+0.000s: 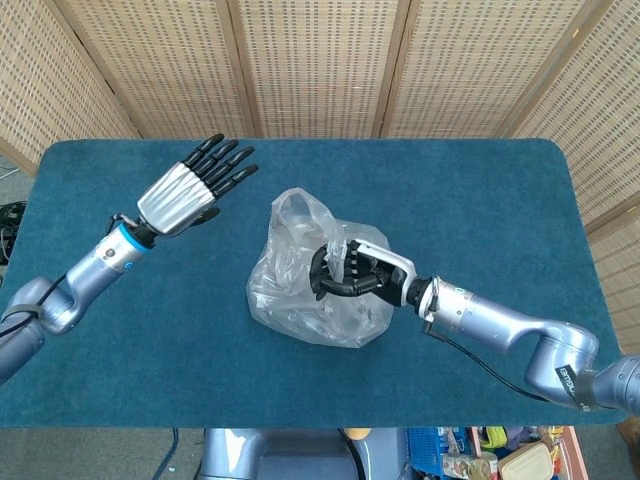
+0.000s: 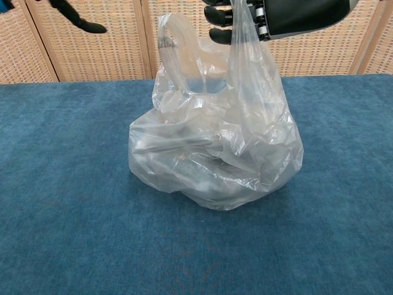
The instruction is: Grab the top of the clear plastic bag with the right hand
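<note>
- looking from the head view, we see the clear plastic bag (image 1: 310,290) sitting near the middle of the blue table (image 1: 480,200), crumpled and low, with one loop handle (image 1: 296,207) standing up at its far-left side.
- our right hand (image 1: 352,272) reaches in from the right, its dark fingers (image 1: 322,270) curled around a gathered strip of film at the bag's top; we judge this a real hold, not just contact.
- our left hand (image 1: 188,187) hovers over the table to the left of the bag, well apart from it, flat with fingers stretched out and holding nothing.
- turning to the chest view, the bag (image 2: 215,153) rests on the table (image 2: 67,203), and a band of plastic runs taut from its body up into the right hand (image 2: 270,15) at the top edge of the frame.
- the fingers (image 2: 220,34) are closed over that band; the other handle (image 2: 175,49) stands free just beside it.
- only a dark fingertip of the left hand (image 2: 77,19) shows at the upper left.
- we judge the bag light, very soft and slippery: the film will stretch and slide rather than resist.
- we cannot tell what, if anything, lies inside.
- the best place to hold is the bunched top or handles, where layers gather thick; a pinch on a single sheet may slip or tear.
</note>
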